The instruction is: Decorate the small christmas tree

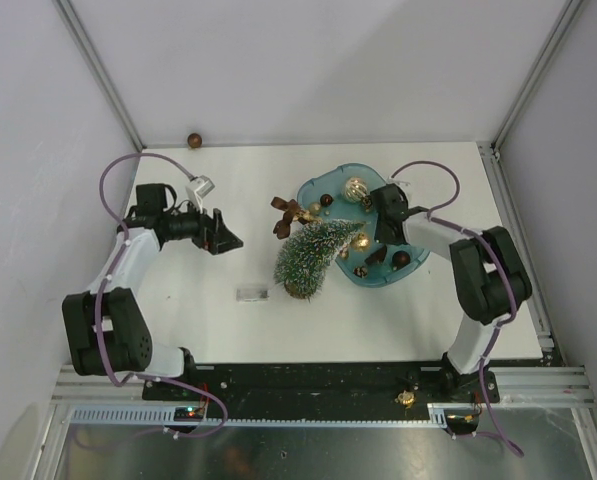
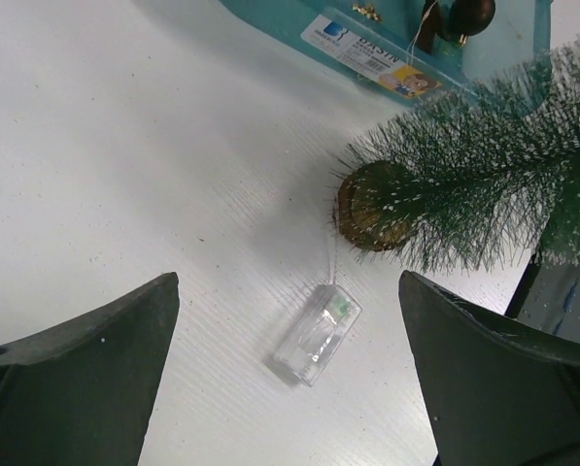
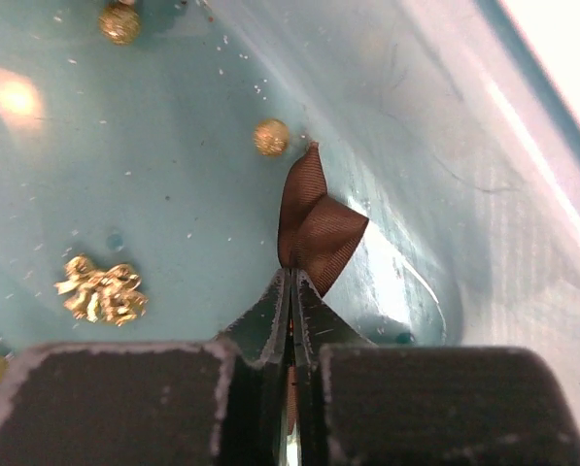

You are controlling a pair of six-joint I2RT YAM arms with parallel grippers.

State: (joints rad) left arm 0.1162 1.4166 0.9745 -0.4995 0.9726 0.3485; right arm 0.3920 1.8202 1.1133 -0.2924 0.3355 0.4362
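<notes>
Moving the light small christmas tree [image 1: 316, 255], standing on the surface [image 1: 228, 330] beside the teal tray [image 1: 346, 167], take its stiff wooden base, not the soft bristles, while your right pincer [image 3: 291, 283] pinches a brown ribbon [image 3: 317, 218] and your left pincer [image 2: 288, 291] gapes wide.

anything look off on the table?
Yes. The small christmas tree stands with its base on the table and its tip bent toward the teal tray. A brown ball sits alone at the far edge.

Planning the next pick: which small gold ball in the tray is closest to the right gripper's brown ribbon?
The gold ball just beside the brown ribbon's upper tip; the other sits far off at the wrist view's top edge.
</notes>
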